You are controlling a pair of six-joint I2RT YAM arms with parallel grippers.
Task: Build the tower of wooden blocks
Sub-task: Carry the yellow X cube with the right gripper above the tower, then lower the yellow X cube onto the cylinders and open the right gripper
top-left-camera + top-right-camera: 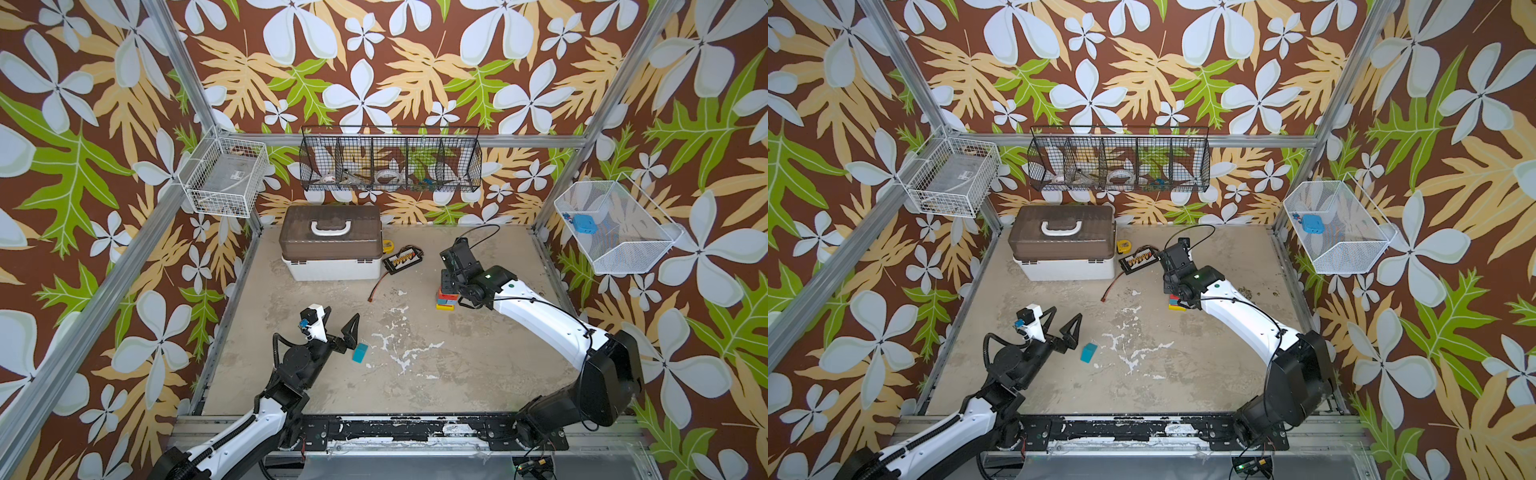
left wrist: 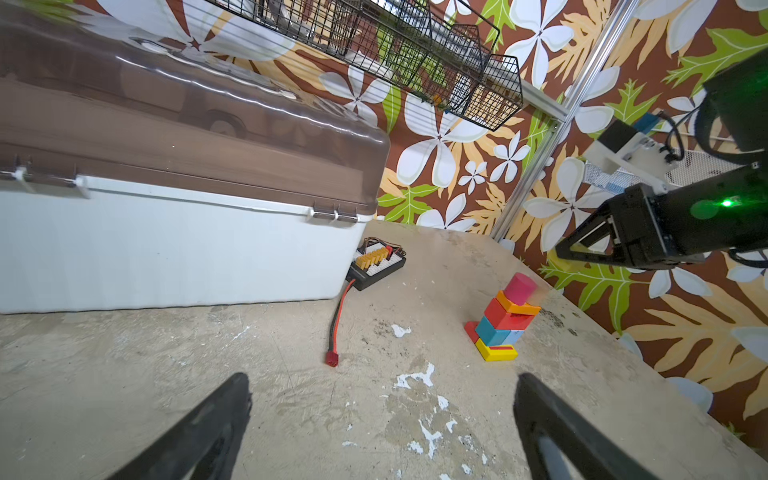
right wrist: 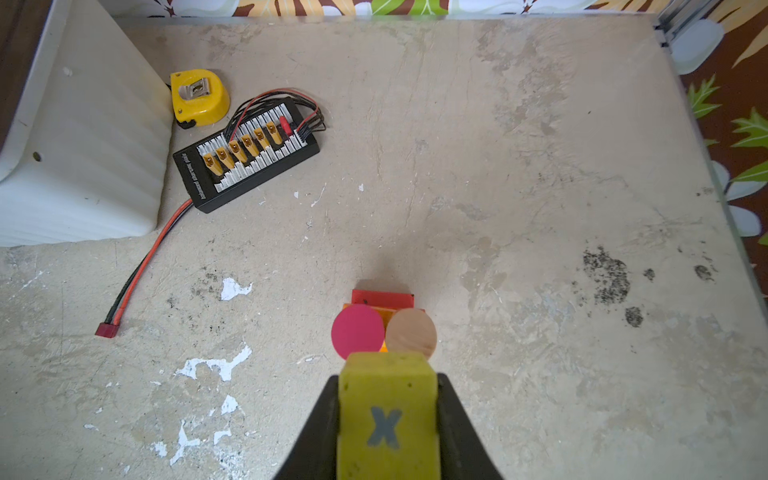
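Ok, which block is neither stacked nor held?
The teal block, alone by the open left gripper. The yellow X block is in the right gripper; the rest form the tower.

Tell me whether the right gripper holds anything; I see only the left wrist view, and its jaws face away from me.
Observer: Yes. In the right wrist view the right gripper is shut on a yellow-green block marked with an X.
Operator: Find me a loose block for the left gripper.
Observer: In both top views a teal block lies on the table, close beside the open left gripper but apart from it.
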